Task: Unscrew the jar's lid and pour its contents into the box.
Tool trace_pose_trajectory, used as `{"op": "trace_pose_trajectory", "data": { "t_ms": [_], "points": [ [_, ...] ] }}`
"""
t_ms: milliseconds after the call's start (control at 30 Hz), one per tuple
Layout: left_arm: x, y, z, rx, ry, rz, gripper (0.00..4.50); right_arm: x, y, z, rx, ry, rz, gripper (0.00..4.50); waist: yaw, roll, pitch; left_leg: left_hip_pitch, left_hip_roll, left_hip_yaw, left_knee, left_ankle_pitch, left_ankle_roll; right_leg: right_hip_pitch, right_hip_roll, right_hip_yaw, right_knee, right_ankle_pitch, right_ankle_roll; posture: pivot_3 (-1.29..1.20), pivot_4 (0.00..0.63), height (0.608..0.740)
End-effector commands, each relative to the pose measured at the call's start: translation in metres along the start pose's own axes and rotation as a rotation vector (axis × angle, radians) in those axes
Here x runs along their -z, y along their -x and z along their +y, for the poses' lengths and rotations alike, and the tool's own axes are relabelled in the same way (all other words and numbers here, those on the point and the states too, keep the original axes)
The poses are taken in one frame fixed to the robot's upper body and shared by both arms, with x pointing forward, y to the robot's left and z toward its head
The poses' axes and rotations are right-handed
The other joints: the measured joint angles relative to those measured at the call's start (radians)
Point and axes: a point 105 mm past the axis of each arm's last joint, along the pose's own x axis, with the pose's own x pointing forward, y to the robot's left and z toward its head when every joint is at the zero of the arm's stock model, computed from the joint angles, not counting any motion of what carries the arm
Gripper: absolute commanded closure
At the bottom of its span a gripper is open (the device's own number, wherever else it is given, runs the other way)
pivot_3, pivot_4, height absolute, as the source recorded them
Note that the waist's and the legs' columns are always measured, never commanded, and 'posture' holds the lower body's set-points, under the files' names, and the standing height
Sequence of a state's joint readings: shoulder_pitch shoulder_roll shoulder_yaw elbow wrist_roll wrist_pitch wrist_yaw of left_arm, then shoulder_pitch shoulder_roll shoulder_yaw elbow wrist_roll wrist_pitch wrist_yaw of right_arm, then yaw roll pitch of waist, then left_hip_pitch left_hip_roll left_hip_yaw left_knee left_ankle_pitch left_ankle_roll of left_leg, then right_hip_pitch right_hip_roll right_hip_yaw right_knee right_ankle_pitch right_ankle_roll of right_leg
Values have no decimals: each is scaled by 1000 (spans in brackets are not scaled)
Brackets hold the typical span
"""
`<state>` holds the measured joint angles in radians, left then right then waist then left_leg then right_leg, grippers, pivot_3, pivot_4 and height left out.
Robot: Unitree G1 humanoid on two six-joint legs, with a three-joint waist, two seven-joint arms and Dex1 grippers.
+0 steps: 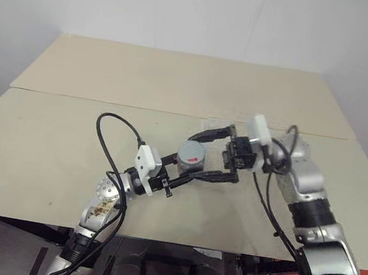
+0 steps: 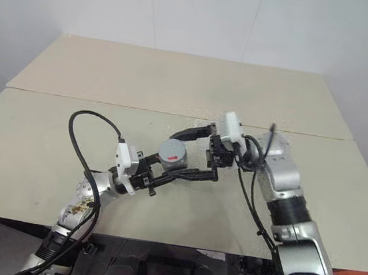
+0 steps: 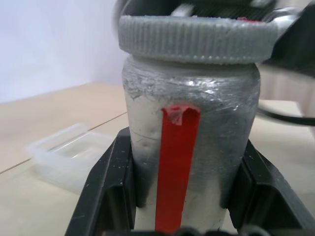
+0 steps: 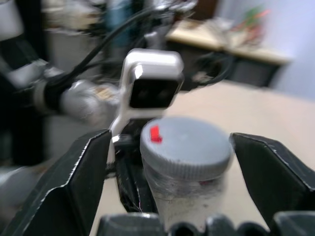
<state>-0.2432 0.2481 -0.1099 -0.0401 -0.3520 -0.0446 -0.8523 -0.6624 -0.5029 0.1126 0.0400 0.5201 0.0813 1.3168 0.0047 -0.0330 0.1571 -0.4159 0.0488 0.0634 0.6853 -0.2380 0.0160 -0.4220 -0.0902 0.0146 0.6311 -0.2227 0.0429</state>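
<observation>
Clamping the jar (image 3: 189, 147) by its lower body, the left gripper (image 1: 180, 177) held it upright above the table (image 1: 47, 154). Around the grey lid (image 4: 186, 146) (still seated on the jar) the right gripper (image 1: 217, 153) stood wide, fingers clear on both sides. Beyond that gripper lay the box (image 3: 69, 155).

- The left gripper (image 1: 180, 177) reaches in from the near left and is clamped on the body of the jar (image 1: 191, 160), one black finger (image 3: 106, 189) pressed to each side below the lid (image 4: 186, 146).
- The right gripper (image 1: 217, 152) comes level from the jar's right, its fingers (image 4: 74, 182) spread wide on either side of the lid, clear of its rim.
- Both forearms angle inward toward the jar.
</observation>
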Motion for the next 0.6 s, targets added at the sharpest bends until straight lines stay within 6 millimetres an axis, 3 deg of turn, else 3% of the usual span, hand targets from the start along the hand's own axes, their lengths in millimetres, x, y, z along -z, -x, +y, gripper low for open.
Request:
{"op": "trace_pose_trajectory", "data": {
  "t_ms": [33, 233, 400, 600],
  "points": [
    [-9, -1, 6, -20, -22, -31, 2568, -27, 3, -8, 233, 123, 8, 41, -1, 0, 0, 0, 0, 0, 0, 0, 0, 0, 0, 0, 0, 0, 0, 0, 150, 740],
    [-6, -2, 13, -67, -41, -25, 2568, -38, -6, 11, 474, 70, 28, 41, 5, 0, 0, 0, 0, 0, 0, 0, 0, 0, 0, 0, -1, 0, 0, 0, 150, 740],
    [-5, -8, 20, -126, -70, -32, 2568, -24, -35, 16, 698, 1, 93, 41, -1, 0, 0, 1, 0, 0, 0, 0, 0, 0, 0, 0, 0, 0, -1, 0, 150, 740],
    [-6, -11, 21, -138, -84, -41, 2568, -10, -48, 17, 812, 0, 159, 41, 1, 0, 0, -1, -2, 0, 0, 0, 0, 1, -1, 0, -2, 0, 0, 0, 150, 740]
  ]
}}
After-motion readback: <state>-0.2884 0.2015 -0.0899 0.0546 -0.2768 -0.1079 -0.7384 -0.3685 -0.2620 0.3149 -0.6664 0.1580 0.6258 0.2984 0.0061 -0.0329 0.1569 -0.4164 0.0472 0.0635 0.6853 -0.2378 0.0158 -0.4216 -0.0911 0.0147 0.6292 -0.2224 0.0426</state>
